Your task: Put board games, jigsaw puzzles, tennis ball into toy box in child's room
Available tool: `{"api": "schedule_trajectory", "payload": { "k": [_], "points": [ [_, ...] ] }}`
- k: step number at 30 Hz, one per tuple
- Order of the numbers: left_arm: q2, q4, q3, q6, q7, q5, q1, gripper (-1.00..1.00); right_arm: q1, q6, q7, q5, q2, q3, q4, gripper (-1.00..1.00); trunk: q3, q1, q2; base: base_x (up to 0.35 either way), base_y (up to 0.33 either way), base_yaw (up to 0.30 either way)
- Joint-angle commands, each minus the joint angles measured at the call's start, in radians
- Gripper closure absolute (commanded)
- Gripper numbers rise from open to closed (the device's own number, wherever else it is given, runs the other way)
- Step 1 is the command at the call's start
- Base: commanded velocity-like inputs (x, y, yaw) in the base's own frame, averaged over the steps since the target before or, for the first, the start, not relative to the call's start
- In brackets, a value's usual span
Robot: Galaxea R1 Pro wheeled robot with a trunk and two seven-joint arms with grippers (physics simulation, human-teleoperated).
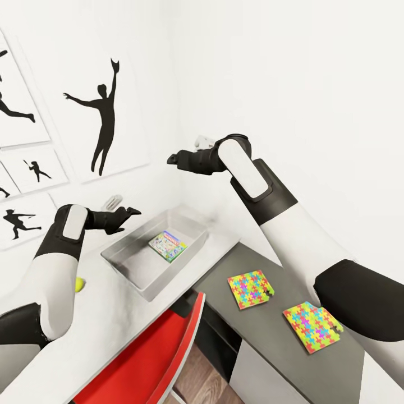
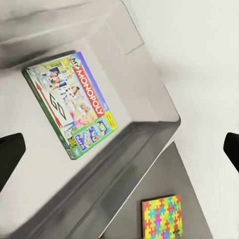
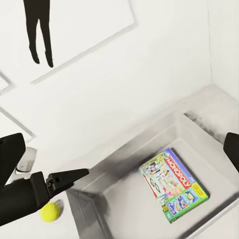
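Grey toy box (image 1: 130,264) sits on the pale counter (image 1: 106,331), and the Monopoly board game (image 1: 168,246) lies flat inside it. My left pincer (image 1: 124,212) hangs beside the box, spread wide with nothing in it. My right pincer (image 1: 175,159) floats high above the box, also wide apart and bare. The tennis ball (image 1: 80,285) waits on the counter near my left arm. Two jigsaw puzzles (image 1: 251,289) lie on the lower dark cabinet (image 1: 264,331), well apart from the box. I think the ball could roll off if I bump it with my arm. A flat puzzle could slip from a poor pinch.
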Motion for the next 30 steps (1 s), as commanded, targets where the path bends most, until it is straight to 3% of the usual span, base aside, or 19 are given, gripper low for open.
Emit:
{"api": "schedule_trajectory", "payload": {
  "k": [1, 8, 14, 17, 19, 24, 30],
  "points": [
    [0.002, 0.000, -0.001, 0.004, 0.009, 0.010, 0.000, -1.00, 0.000, 0.000, -0.011, -0.010, 0.000, 0.001, -0.001, -1.00, -0.001, 0.001, -0.002, 0.000, 0.000, 0.000],
    [0.015, 0.000, -0.007, 0.004, 0.008, 0.010, 0.010, -1.00, 0.019, 0.001, -0.011, -0.011, 0.000, 0.000, -0.006, -1.00, 0.011, 0.001, -0.002, 0.000, 0.000, -0.047],
    [0.053, 0.001, -0.008, 0.004, -0.001, 0.011, 0.019, -1.00, 0.075, 0.004, -0.011, -0.014, 0.000, -0.003, -0.009, -1.00, 0.021, 0.001, -0.002, 0.000, 0.000, -0.113],
    [0.077, 0.002, -0.014, 0.004, -0.057, 0.009, 0.031, -1.00, 0.115, 0.003, -0.010, -0.012, 0.000, -0.003, -0.009, -1.00, 0.026, 0.001, -0.002, 0.000, 0.000, -0.118],
    [0.089, 0.002, -0.036, 0.004, -0.126, 0.005, 0.044, -1.00, 0.143, 0.003, -0.009, -0.012, 0.000, -0.004, -0.009, -1.00, 0.029, 0.001, -0.002, 0.000, 0.000, -0.102],
    [0.124, 0.002, -0.090, 0.004, -0.218, 0.001, 0.059, -1.00, 0.169, 0.003, -0.009, -0.014, 0.000, -0.004, -0.009, -1.00, 0.036, 0.001, -0.002, 0.000, 0.000, -0.089],
    [0.143, 0.005, -0.117, 0.004, -0.255, 0.000, 0.071, -1.00, 0.211, -0.003, -0.007, -0.015, 0.000, -0.006, -0.009, -1.00, 0.045, 0.001, -0.002, 0.000, 0.000, -0.080]
  ]
}}
